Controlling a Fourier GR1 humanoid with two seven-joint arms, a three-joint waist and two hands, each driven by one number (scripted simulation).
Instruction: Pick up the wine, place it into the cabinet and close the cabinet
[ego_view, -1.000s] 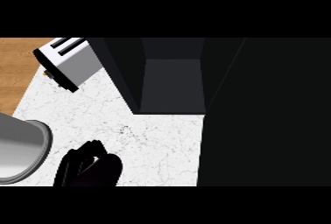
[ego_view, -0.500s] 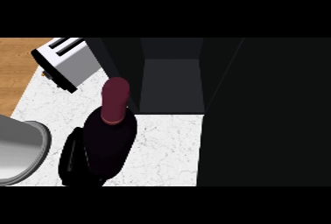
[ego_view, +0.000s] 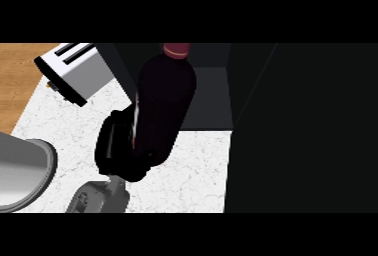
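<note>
Carrying the wine bottle (ego_view: 164, 102) toward the cabinet (ego_view: 214, 95) is the step in hand. The bottle is raised off the surface (ego_view: 188, 170), neck and red cap pointing toward the dark cabinet opening, its upper part already over the opening's edge. The one hand in view (ego_view: 118, 145) sits at the view's left; which hand it is cannot be told with certainty, but it appears to be the left. Its fingers (ego_view: 144, 159) are curled round the bottle's lower body.

To do the step well, keep the bottle aligned with the opening and clear of the open door panel (ego_view: 303, 125) at right. Set the base down inside before releasing. A toaster (ego_view: 74, 72) stands at upper left, well apart; a grey rounded object (ego_view: 22, 175) lies at the left edge.
</note>
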